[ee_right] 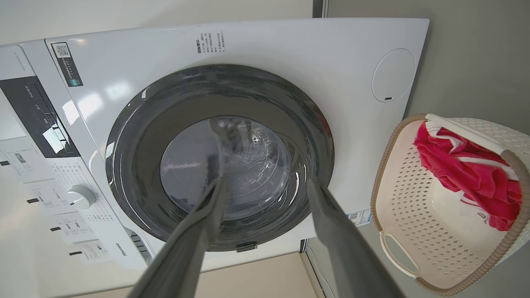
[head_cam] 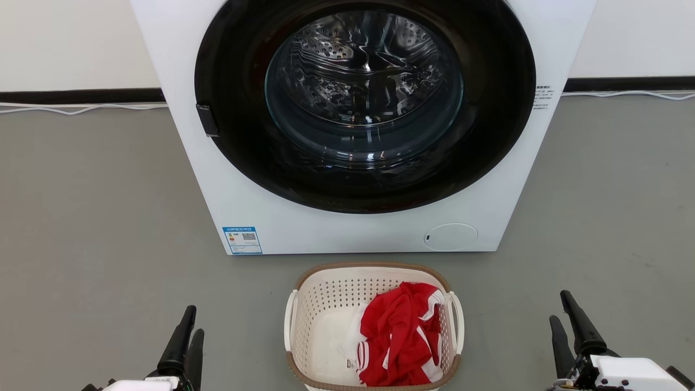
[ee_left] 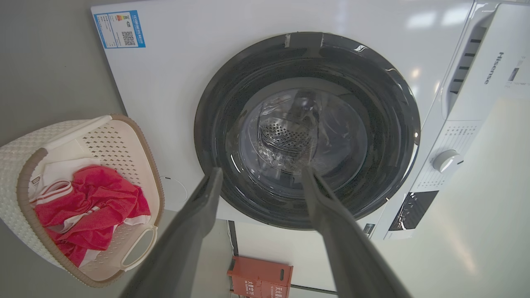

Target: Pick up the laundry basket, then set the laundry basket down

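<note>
The laundry basket [head_cam: 326, 304], cream-white and perforated with a brown rim band and white loop handles, stands on the grey floor just in front of the washer, holding a red and white garment [head_cam: 402, 336]. It also shows at the left of the left wrist view, basket [ee_left: 120, 145], and at the right of the right wrist view, basket [ee_right: 410, 198]. My left gripper [head_cam: 189, 321] hovers open well to the basket's left, nothing between its fingers. My right gripper [head_cam: 560, 308] is open well to its right, also empty. Both wrist views look along spread fingers, left gripper [ee_left: 261, 176] and right gripper [ee_right: 267, 187], toward the washer door.
A white front-loading washer [head_cam: 244, 179] with a round dark glass door [head_cam: 364, 103] fills the space behind the basket. White cables [head_cam: 76, 108] run along the dark skirting at the wall. Grey floor lies on both sides. A small red box [ee_left: 258, 279] sits beside the washer.
</note>
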You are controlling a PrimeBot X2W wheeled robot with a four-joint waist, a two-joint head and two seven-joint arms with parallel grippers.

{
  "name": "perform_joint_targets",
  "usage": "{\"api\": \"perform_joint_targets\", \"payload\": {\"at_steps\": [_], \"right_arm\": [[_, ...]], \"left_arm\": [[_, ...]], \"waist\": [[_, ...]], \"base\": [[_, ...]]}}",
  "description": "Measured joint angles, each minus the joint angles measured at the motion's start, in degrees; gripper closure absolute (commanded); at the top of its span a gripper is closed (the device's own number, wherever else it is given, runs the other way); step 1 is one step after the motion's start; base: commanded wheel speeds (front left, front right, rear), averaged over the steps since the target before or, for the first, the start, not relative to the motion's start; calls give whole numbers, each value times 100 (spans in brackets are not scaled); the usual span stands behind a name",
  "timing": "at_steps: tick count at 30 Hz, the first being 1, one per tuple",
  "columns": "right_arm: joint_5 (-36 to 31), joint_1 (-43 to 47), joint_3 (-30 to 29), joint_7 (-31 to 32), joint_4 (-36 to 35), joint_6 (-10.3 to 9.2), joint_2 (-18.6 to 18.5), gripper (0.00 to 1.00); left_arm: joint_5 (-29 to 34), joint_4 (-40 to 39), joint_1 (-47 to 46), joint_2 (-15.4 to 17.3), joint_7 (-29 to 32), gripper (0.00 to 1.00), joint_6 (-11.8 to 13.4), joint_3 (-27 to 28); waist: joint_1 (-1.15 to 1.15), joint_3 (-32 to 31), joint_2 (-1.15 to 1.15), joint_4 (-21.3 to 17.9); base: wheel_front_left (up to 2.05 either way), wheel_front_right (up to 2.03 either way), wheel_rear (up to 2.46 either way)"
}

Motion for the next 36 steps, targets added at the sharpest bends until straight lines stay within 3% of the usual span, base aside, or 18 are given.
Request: {"api": "perform_joint_targets", "payload": {"at_steps": [8, 16, 26, 36], "right_arm": [[-147, 1, 16, -87, -43, 0, -1, 0], [-777, 1, 32, -210, -145, 1, -1, 0], [-2023, 1, 121, -374, -302, 1, -8, 0], [-3217, 2, 204, -543, -396, 1, -31, 0]], "left_arm": [[51, -26, 0, 1, -120, 0, 0, -41], [441, -67, 0, 3, -230, 0, 0, -65], [1234, -171, 0, 10, -379, 0, 25, -156], [2420, -200, 1, 20, -579, 0, 93, -334]], "waist": [[-1, 9, 0, 1], [-2, 9, 0, 5], [-2, 8, 0, 12], [-2, 3, 0, 19]], "base": [[0, 0, 0], [0, 0, 0], [0, 0, 0], [0, 0, 0]]}}
